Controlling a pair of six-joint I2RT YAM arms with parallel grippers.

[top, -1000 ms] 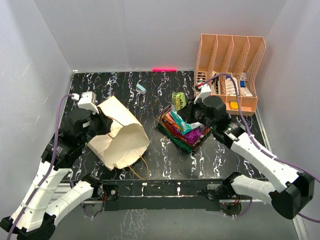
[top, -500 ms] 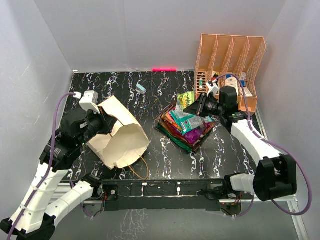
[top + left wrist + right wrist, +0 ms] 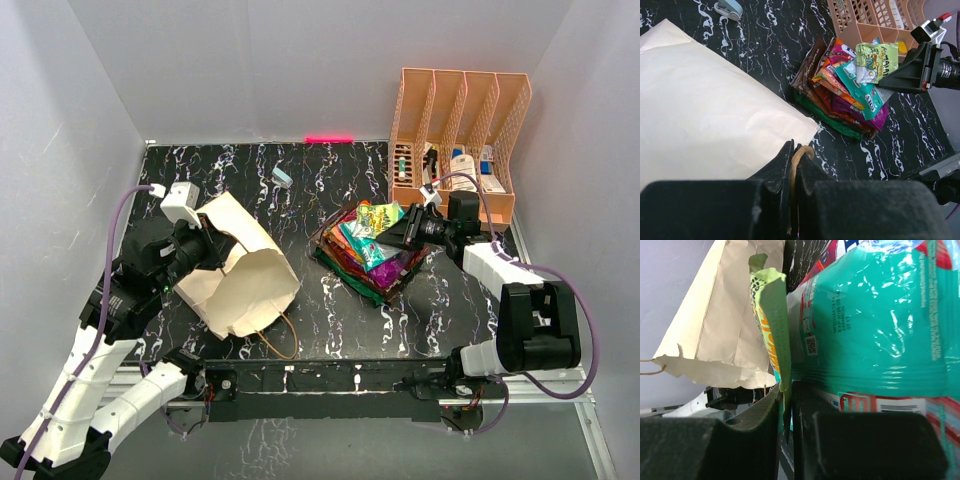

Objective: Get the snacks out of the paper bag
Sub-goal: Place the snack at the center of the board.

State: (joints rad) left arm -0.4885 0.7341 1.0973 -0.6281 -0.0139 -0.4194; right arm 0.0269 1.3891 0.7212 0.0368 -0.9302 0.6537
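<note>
The paper bag lies on its side at the left, mouth toward the near edge. My left gripper is shut on its brown cord handle. The snacks lie stacked on the table right of the bag. On top of a teal packet rests a light green packet. My right gripper reaches in low from the right. Its jaws are nearly together on that packet's edge. The right wrist view also shows the teal packet close by and the bag behind.
An orange divided rack with small bottles and boxes stands at the back right, just behind the right arm. A tiny light-blue block lies near the back edge. Grey walls enclose the table on three sides.
The right arm has swung out to the right and dropped low, carrying the light green packet a little rightward onto the top of the pile. The left arm and bag have barely moved.
</note>
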